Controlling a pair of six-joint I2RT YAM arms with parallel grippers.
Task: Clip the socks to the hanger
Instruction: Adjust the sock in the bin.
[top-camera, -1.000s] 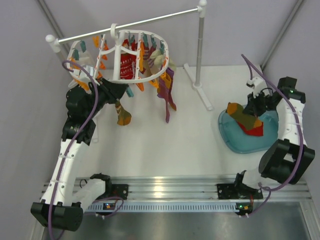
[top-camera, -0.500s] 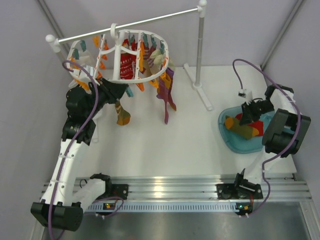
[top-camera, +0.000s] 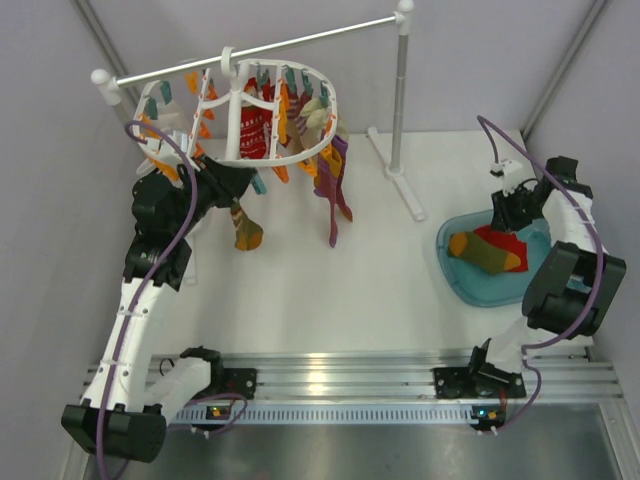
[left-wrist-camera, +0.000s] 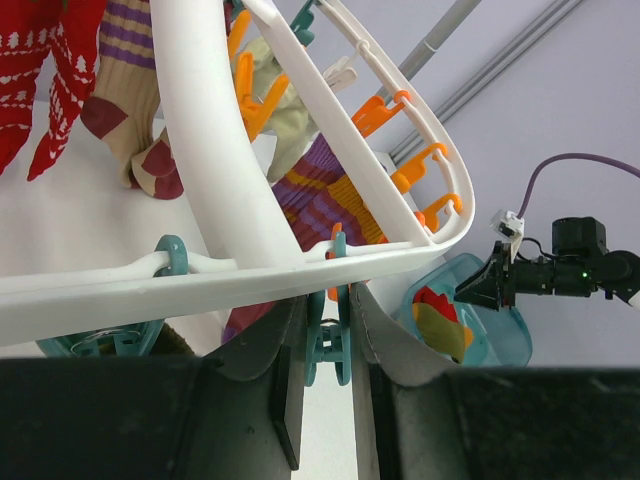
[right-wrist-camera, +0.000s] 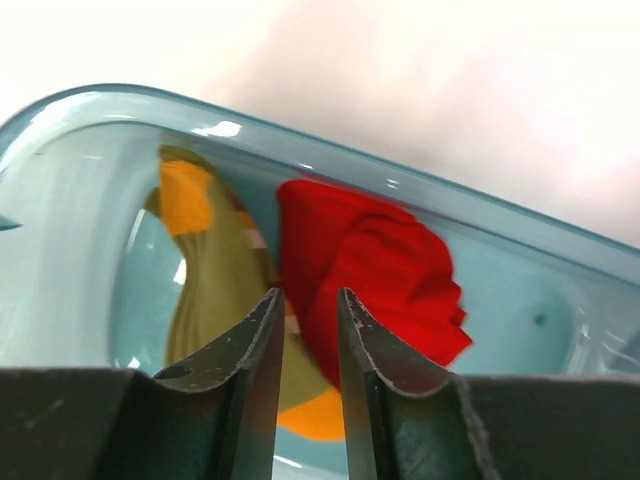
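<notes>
The white oval hanger (top-camera: 225, 155) hangs from the stand rod at the back left. One zigzag sock (top-camera: 245, 228) hangs clipped below it. My left gripper (top-camera: 238, 182) is at the hanger's near rim (left-wrist-camera: 215, 190), shut on a teal clip (left-wrist-camera: 328, 350) under that rim. Another olive and orange sock (top-camera: 485, 252) lies in the teal tray (top-camera: 460, 285) at the right, and shows in the right wrist view (right-wrist-camera: 215, 290). My right gripper (top-camera: 508, 212) hovers just above it (right-wrist-camera: 305, 300), jaws a little apart with nothing between them.
A red sock (right-wrist-camera: 375, 270) lies beside the olive one in the tray (right-wrist-camera: 330, 165). Purple socks (top-camera: 337, 190) and a red patterned sock (top-camera: 255, 130) hang from the hanger. The stand's pole (top-camera: 400, 90) and foot (top-camera: 400, 185) rise between hanger and tray.
My right gripper set the olive sock down flat in the tray, let go of it and drew back toward the far side. The left arm has not moved.
</notes>
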